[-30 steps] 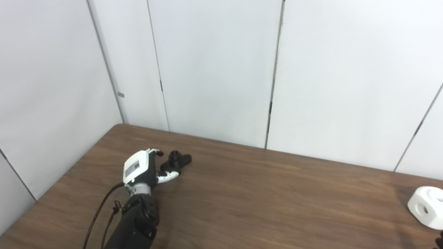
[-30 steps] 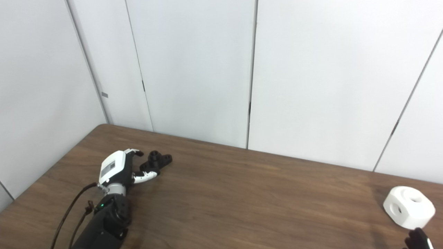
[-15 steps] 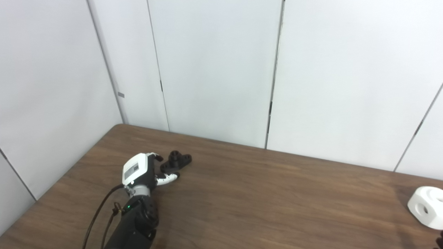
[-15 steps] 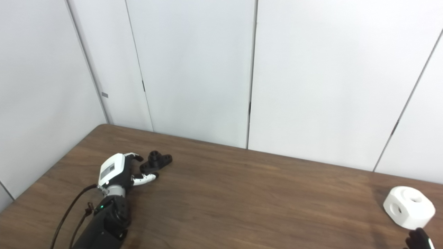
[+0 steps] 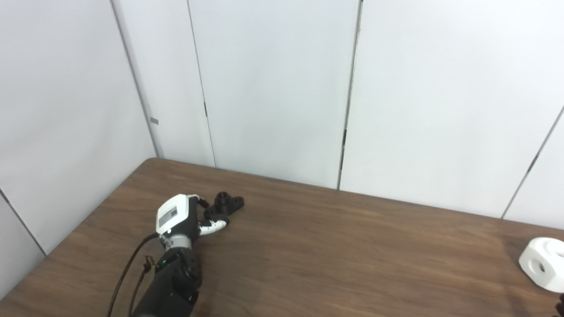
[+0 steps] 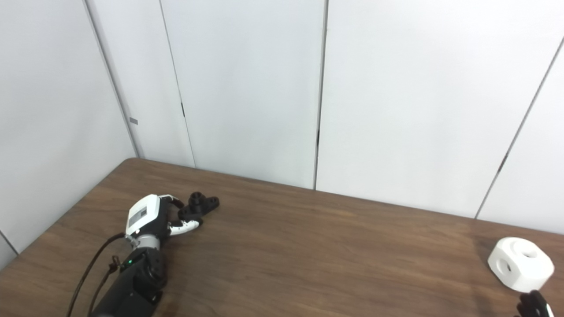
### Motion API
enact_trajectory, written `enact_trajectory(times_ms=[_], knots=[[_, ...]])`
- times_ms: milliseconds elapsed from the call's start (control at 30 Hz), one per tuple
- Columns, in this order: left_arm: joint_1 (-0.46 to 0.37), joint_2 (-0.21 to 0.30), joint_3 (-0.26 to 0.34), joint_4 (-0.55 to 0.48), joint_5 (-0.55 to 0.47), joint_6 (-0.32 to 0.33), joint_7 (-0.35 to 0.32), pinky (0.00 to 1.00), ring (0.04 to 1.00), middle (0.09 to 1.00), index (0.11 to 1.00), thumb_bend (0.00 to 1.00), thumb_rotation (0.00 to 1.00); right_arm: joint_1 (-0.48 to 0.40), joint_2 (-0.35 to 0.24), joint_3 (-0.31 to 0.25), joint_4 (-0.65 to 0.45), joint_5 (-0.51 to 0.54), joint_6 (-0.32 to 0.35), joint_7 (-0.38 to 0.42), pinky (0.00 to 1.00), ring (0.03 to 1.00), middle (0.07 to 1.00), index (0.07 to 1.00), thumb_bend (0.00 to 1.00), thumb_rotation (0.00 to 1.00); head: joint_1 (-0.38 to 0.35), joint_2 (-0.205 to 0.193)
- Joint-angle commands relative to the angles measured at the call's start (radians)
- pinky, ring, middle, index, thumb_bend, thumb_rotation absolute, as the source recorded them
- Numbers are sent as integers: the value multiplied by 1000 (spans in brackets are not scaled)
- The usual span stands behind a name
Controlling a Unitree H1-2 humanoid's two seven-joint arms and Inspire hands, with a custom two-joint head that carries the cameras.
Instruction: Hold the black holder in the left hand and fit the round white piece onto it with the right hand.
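The left hand (image 5: 178, 215) lies on the table (image 5: 330, 255) near its far left corner, fingers curled about the black holder (image 5: 224, 206), which sits on the wood; whether they grip it cannot be told. Bare tabletop runs right to the white piece (image 6: 521, 263) by the right edge. Only a fingertip of the right hand (image 6: 534, 304) shows, its state unclear.

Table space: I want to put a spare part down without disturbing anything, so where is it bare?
The widest bare stretch of the table lies in the middle, between the black holder on the left and the round white piece at the right edge. It is crowded only around the left hand at the holder, and beside the right hand below the white piece.
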Motion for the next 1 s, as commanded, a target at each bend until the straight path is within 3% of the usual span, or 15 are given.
enact_trajectory(times_ms=[0,233,433,500,533,733,967], knots=[[-31,24,-5,-9,0,1,4,895,936,871,664,797,285,84,48,17,86,7,9,-1,1000,1000,979,984,658,891,-1,2],[-33,28,-15,-2,7,3,-2,890,934,869,660,780,292,84,48,18,87,10,3,1,1000,1000,979,984,625,896,-6,3],[-32,21,-16,15,-14,-25,43,885,924,859,604,775,176,78,45,18,100,9,-5,5,1000,1000,986,986,614,895,-3,-4],[-31,18,-12,22,-31,-39,57,894,929,859,514,576,88,75,45,18,104,11,-4,6,1000,1000,982,985,630,887,-2,-5],[-30,17,-12,25,-36,-43,61,894,930,857,502,549,74,73,46,17,106,13,-5,6,1000,1000,980,984,634,886,-3,-6],[-29,21,-15,35,-66,-62,73,882,905,822,488,518,44,70,50,10,109,23,-12,6,1000,999,976,979,572,869,0,-4],[-24,27,-24,32,-76,-67,75,863,887,805,488,517,41,71,51,7,111,21,-17,5,1000,986,973,973,569,852,0,1]])
